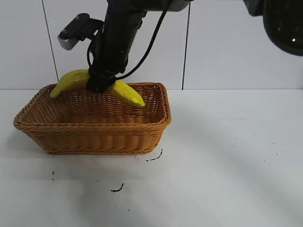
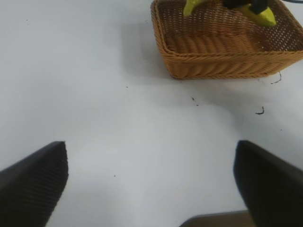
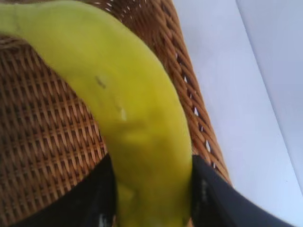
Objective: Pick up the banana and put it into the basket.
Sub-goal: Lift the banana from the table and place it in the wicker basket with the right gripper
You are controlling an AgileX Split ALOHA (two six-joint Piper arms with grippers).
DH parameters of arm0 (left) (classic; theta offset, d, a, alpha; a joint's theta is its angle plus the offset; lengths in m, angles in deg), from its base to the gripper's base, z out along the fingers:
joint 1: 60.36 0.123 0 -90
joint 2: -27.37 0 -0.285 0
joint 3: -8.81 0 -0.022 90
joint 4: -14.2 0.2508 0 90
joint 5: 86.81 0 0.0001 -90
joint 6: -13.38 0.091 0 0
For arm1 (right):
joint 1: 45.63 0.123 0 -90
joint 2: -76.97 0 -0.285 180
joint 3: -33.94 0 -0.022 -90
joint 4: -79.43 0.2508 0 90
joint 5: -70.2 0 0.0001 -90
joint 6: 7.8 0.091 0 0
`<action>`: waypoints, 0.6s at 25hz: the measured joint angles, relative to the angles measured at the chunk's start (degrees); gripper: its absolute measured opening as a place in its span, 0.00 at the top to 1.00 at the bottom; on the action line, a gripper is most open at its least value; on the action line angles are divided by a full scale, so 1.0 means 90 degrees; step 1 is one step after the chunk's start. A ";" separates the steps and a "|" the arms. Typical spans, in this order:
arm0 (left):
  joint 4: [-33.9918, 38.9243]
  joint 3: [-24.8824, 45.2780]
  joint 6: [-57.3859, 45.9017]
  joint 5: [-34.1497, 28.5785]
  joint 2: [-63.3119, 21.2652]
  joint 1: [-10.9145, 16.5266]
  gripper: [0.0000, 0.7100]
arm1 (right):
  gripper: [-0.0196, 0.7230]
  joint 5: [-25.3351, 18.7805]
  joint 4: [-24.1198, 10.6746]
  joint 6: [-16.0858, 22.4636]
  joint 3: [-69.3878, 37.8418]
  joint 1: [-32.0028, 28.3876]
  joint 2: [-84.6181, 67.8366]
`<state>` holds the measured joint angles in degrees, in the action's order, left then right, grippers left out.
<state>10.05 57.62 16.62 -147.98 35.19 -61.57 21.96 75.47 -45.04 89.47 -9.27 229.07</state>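
Observation:
The yellow banana hangs over the back part of the wicker basket, about level with its rim, greenish tip pointing right and down into it. My right gripper reaches down from above and is shut on the banana's middle. In the right wrist view the black fingers clamp both sides of the banana, with the basket's weave just behind. My left gripper is open and empty over bare table, well away from the basket. The banana shows there too.
The basket stands on a white table with small black marks in front of it. A white tiled wall is close behind. A dark arm part hangs at the top right of the exterior view.

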 joint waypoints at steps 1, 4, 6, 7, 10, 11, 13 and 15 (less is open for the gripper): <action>0.0000 0.0000 0.0000 0.0000 0.0000 0.0000 0.03 | 0.57 0.0024 0.0000 -0.0006 0.0000 0.0000 0.0042; 0.0000 0.0000 0.0000 0.0000 0.0000 0.0000 0.03 | 0.57 0.0080 0.0017 -0.0006 0.0000 0.0000 0.0117; 0.0000 0.0000 0.0000 0.0000 0.0000 0.0000 0.03 | 0.57 0.0085 0.0093 -0.0006 0.0000 0.0000 0.0170; 0.0000 0.0000 0.0000 0.0000 0.0000 0.0000 0.03 | 0.57 0.0085 0.0107 -0.0006 0.0000 0.0000 0.0193; 0.0000 0.0000 0.0000 0.0000 0.0000 0.0000 0.03 | 0.57 0.0078 0.0158 -0.0006 0.0000 0.0000 0.0220; 0.0000 0.0000 0.0000 0.0000 0.0000 0.0000 0.03 | 0.57 0.0078 0.0175 -0.0006 0.0000 0.0000 0.0220; 0.0000 0.0000 0.0000 0.0000 0.0000 0.0000 0.03 | 0.57 0.0078 0.0220 -0.0006 0.0000 0.0000 0.0220; 0.0000 0.0000 0.0000 0.0000 0.0000 0.0000 0.03 | 0.52 0.0084 0.0232 -0.0006 0.0000 0.0000 0.0220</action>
<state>10.05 57.62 16.62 -147.98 35.19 -61.57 22.71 77.56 -45.09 89.47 -9.27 231.04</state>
